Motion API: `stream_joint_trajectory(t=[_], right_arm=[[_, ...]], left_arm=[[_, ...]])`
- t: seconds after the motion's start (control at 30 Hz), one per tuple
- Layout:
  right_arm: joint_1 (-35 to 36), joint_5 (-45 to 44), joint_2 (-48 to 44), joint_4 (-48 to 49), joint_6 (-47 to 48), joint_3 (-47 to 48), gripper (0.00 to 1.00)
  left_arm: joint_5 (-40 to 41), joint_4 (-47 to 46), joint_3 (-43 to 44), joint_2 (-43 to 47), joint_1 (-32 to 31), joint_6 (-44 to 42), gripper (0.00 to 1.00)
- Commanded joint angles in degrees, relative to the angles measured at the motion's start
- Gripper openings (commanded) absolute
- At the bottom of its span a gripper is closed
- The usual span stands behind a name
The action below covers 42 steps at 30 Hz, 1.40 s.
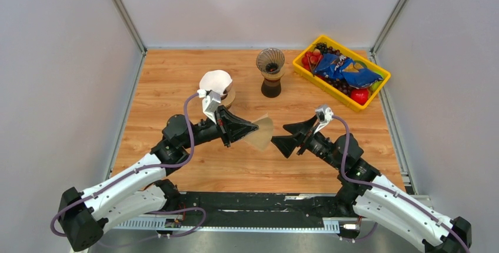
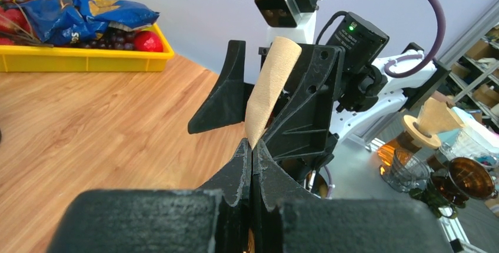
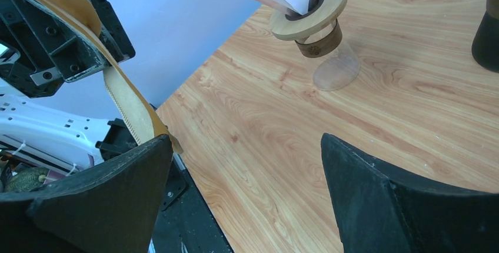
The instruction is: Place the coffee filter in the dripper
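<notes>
left gripper (image 1: 254, 128): fingers pressed together on one edge of the tan coffee filter (image 1: 263, 133), held above the wooden table (image 1: 176, 76) between the two arms. right gripper (image 1: 279, 137): fingers spread wide, the filter's free edge just at the tip of one, not yet between them. the dark dripper (image 1: 270, 63) stands well apart at the far side, near the yellow bin (image 1: 306, 73).

The top camera looks down from high above the near edge over the whole wooden table (image 1: 176, 76), while the close wrist cameras face each other across its middle, both catching the brown coffee filter (image 2: 269, 82).
</notes>
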State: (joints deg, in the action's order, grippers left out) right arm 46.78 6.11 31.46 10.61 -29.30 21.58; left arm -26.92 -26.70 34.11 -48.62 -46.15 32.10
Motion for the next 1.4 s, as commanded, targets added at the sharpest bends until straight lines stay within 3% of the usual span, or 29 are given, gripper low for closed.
stream_joint_trajectory(t=[0.0,0.23,0.43,0.77,1.07,1.23,1.37], right_arm=[[-0.1,2.6,-0.9,3.2,0.5,2.6,1.00],[-0.1,7.6,-0.2,6.6,1.3,2.4,1.00],[0.0,9.4,3.2,11.1,2.1,2.8,1.00],[-0.1,17.9,5.5,14.5,5.8,4.4,0.87],[-0.1,21.0,7.1,11.8,6.3,6.1,0.60],[-0.1,20.7,6.8,10.6,5.6,5.9,0.50],[-0.1,19.5,5.9,10.5,5.1,5.3,0.24]], left_arm=[[-0.9,-2.9,0.4,0.0,-0.2,0.3,0.00],[-2.1,-4.0,0.2,-0.7,-0.3,0.7,0.00],[-8.0,-7.4,0.5,-2.8,-0.2,2.1,0.00],[-16.3,-11.1,2.1,-7.7,-0.3,4.0,0.00],[-19.2,-13.6,2.3,-9.1,-0.3,5.3,0.00],[-19.2,-14.7,1.6,-8.7,-0.2,5.3,0.00],[-19.5,-16.0,1.4,-8.8,-0.2,5.6,0.00]])
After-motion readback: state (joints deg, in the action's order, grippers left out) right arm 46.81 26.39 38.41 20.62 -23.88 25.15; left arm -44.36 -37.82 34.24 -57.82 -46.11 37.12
